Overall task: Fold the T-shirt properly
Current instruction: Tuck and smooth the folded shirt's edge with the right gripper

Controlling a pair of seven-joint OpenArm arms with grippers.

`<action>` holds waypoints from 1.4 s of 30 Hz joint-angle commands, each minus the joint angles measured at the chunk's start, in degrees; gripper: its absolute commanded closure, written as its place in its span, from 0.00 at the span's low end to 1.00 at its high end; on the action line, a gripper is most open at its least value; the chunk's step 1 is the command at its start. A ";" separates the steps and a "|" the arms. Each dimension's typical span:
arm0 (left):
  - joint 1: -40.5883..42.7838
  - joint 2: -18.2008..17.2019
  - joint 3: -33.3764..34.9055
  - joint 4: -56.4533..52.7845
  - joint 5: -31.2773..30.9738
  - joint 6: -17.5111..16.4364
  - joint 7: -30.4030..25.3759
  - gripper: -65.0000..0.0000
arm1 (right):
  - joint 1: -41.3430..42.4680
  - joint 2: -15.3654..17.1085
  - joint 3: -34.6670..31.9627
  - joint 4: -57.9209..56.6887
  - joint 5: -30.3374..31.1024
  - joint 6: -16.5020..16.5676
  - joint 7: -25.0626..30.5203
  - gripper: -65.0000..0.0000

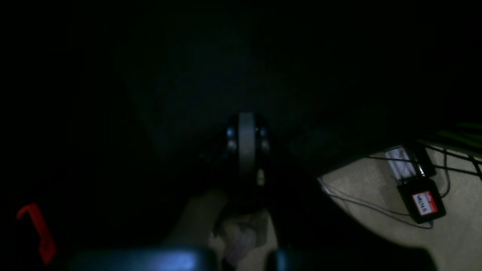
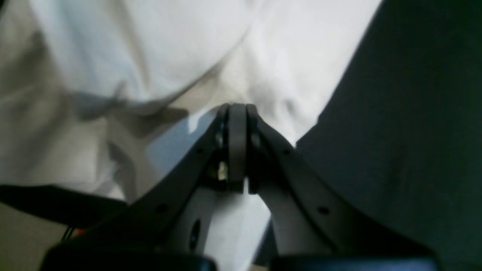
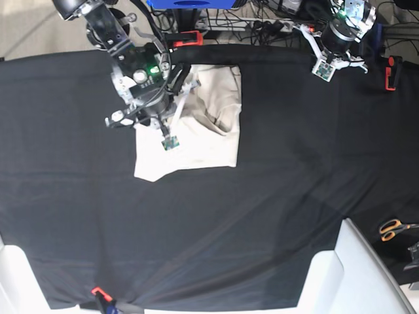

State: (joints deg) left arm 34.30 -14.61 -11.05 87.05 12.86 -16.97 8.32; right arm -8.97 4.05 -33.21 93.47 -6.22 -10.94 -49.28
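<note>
The cream T-shirt (image 3: 206,131) lies partly folded on the black cloth (image 3: 209,216), left of centre at the back. My right gripper (image 3: 157,104) is over the shirt's upper left part. In the right wrist view its fingers are closed together (image 2: 237,109), with the shirt (image 2: 150,56) bunching in creases at the tips, so it looks shut on the fabric. My left gripper (image 3: 334,55) hovers at the back right, apart from the shirt. In the dark left wrist view it (image 1: 246,120) is shut and empty over the black cloth.
Red clamps (image 3: 186,38) (image 3: 391,72) (image 3: 98,292) pin the cloth edges. Orange-handled scissors (image 3: 393,229) lie at the right edge. White table parts (image 3: 366,275) stick out at the front. Beyond the back edge are cables and a black box with a red label (image 1: 423,201).
</note>
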 commanded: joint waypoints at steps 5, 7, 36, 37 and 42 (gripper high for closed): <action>0.38 -0.55 -0.69 0.73 -0.25 0.31 -0.98 1.00 | 1.63 -3.31 -0.41 -4.46 0.11 0.17 4.05 0.99; 0.46 -0.55 -0.69 0.73 -0.25 0.31 -0.98 1.00 | 2.25 -4.63 -0.50 -4.99 0.11 0.17 3.96 1.00; -0.85 -0.55 -0.69 -2.17 -0.34 0.31 -1.15 1.00 | 8.05 -10.08 -3.40 -6.48 0.20 0.08 1.32 1.00; -0.85 -0.55 -0.69 -2.08 -0.34 0.31 -1.15 1.00 | 5.85 -9.99 -3.32 -4.55 0.11 0.08 1.23 1.00; -0.94 -0.55 -0.34 -1.90 -0.25 0.31 -1.06 1.00 | 0.40 -9.99 -3.32 -3.67 0.11 -0.18 4.66 1.00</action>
State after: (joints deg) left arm 33.01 -14.66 -11.35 84.38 12.47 -16.86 7.51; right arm -9.06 -5.30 -36.53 88.92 -5.63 -11.03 -45.78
